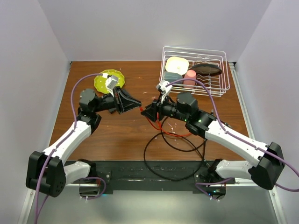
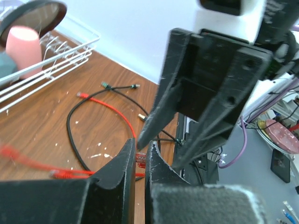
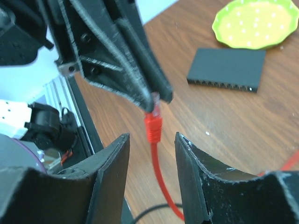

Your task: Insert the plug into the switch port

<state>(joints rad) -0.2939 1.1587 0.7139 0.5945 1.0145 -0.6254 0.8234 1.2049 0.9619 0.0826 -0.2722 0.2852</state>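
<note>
The brown wooden table (image 1: 131,135) sits between white walls, and on it the black switch (image 3: 226,70) lies just beside the yellow-green plate (image 3: 254,23), its ports (image 3: 218,84) lining one long edge. Your left gripper (image 3: 158,95) pinches the plug (image 3: 154,111) of the red cable (image 3: 161,177) in the air. Your right gripper (image 3: 152,137) stands spread around the cable, not touching it. This looks like the handover step. Next you need to close the right gripper on the cable and let go with the left.
</note>
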